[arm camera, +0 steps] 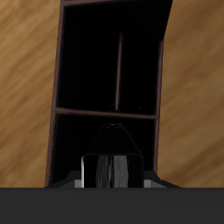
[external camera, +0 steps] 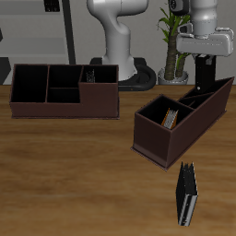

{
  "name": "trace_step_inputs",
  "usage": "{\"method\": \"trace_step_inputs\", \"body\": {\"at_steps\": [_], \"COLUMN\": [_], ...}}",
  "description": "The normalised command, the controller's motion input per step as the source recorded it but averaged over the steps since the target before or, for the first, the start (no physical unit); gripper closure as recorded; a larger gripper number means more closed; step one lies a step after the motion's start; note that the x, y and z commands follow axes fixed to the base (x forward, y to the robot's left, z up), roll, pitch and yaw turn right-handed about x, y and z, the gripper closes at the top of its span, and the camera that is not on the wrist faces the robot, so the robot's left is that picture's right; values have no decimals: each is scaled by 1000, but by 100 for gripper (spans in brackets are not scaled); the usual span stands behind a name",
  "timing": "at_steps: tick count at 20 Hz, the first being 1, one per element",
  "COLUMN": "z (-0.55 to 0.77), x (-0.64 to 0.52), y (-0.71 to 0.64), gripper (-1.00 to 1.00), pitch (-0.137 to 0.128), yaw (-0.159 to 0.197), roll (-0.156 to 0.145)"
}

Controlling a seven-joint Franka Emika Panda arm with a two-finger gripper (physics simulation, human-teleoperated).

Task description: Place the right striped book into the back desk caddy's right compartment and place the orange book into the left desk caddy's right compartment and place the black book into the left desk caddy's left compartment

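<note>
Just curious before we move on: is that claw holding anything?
Gripper: holding a dark book; it hangs over the left desk caddy.

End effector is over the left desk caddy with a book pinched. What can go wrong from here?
1. The end effector holds a dark book edge-down near the left desk caddy's divider; it may land on the divider or the wrong side of it.
2. The orange book leans in the compartment at the caddy's other end; a bump to the caddy could shift it.
</note>
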Motion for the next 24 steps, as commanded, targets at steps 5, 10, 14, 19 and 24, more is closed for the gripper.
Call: {"method": "trace_step_inputs", "body": {"at_steps": [5, 10, 14, 19, 24], "z": [-314, -308, -79, 136, 205], "x": [94, 56, 20, -107, -110], "y": [29, 42, -100, -89, -178], "gripper": [100, -100, -100, -100, -100], "pitch": [62, 77, 56, -9, -37], "yaw": [18, 41, -38, -4, 12], "roll": [3, 28, 13, 32, 5]}}
